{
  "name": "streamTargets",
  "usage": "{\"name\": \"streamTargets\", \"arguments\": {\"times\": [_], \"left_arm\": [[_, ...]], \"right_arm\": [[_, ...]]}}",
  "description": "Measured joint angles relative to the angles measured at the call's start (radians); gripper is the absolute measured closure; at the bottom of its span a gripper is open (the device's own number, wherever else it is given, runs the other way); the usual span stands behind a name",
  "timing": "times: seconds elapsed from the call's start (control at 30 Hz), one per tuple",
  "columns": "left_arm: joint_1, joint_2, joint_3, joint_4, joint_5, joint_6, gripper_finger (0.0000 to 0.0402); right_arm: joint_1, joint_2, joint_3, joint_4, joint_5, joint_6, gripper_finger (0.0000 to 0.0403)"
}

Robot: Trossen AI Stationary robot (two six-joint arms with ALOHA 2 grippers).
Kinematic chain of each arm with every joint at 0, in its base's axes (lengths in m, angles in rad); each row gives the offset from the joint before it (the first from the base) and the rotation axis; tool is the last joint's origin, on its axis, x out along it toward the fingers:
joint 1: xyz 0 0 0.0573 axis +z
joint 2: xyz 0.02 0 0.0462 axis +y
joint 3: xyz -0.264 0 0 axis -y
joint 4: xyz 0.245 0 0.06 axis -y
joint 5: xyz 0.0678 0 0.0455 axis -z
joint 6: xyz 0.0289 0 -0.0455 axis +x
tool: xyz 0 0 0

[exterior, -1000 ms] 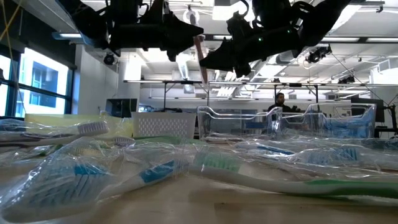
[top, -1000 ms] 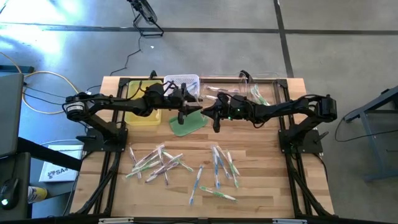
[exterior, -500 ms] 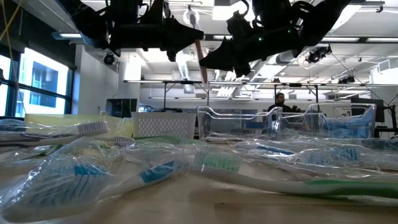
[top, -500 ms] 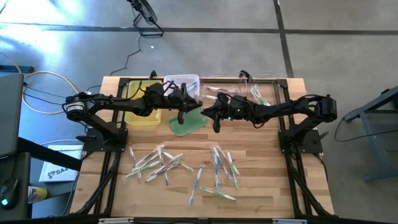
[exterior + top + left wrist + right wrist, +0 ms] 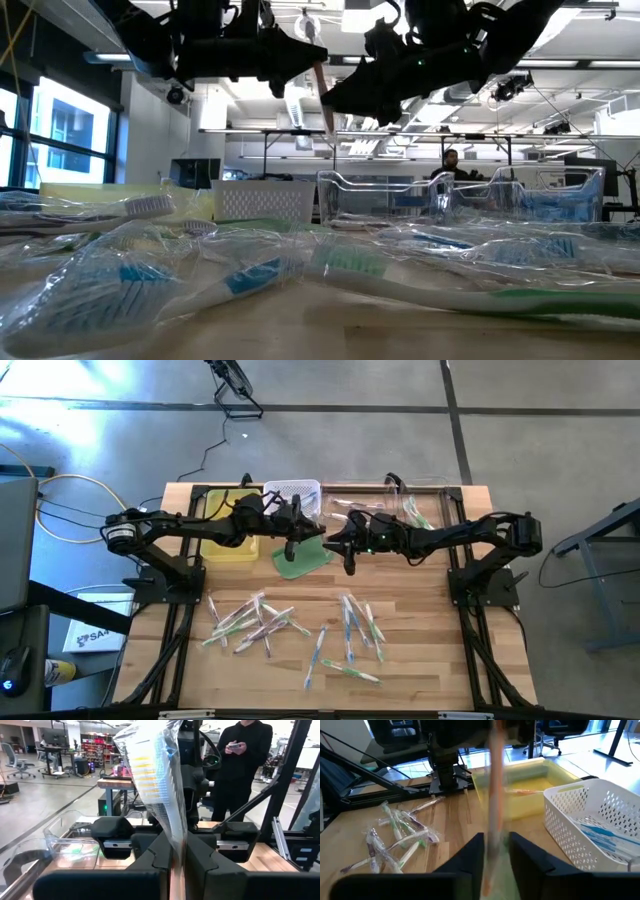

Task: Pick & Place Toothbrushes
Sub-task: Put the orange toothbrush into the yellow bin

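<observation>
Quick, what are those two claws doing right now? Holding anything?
Left gripper: shut on an orange wrapped toothbrush.
Right gripper: fingers on either side of that toothbrush; grip cannot be told.

Wooden slatted table (image 5: 420, 660), pale planks running side to side. Scattered across its near half, wrapped toothbrushes (image 5: 250, 622) in two loose clusters, one left, one right. Along the far edge, side by side: yellow bin (image 5: 222, 542), white perforated basket (image 5: 293, 493), clear plastic tray (image 5: 425, 495). In front of the basket, flat green pad (image 5: 300, 563), lying askew.
</observation>
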Motion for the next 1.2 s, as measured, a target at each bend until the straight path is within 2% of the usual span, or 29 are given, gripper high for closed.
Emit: {"name": "streamTargets", "arguments": {"times": [0.23, 0.43, 0.63, 0.93, 1.2], "left_arm": [[0.02, -0.008, 0.0, -0.003, 0.036, 0.013, 0.0383], [0.087, -0.028, 0.0, 0.0, 0.112, 0.01, 0.0383], [0.159, -0.065, 0.0, -0.046, 0.204, -0.016, 0.0383], [0.279, -0.221, 0.0, -0.431, 0.306, -0.037, 0.0382], [0.397, -0.426, 0.0, -0.707, 0.391, -0.11, 0.0382]], "right_arm": [[0.0, -0.052, 0.0, -0.088, 0.002, -0.003, 0.0229], [-0.002, -0.178, 0.0, -0.215, 0.028, -0.047, 0.0189], [-0.002, -0.298, 0.0, -0.4, 0.061, -0.053, 0.0195], [-0.002, -0.351, 0.0, -0.608, 0.054, -0.036, 0.0229], [-0.002, -0.344, 0.0, -0.639, 0.054, -0.02, 0.0254]]}}
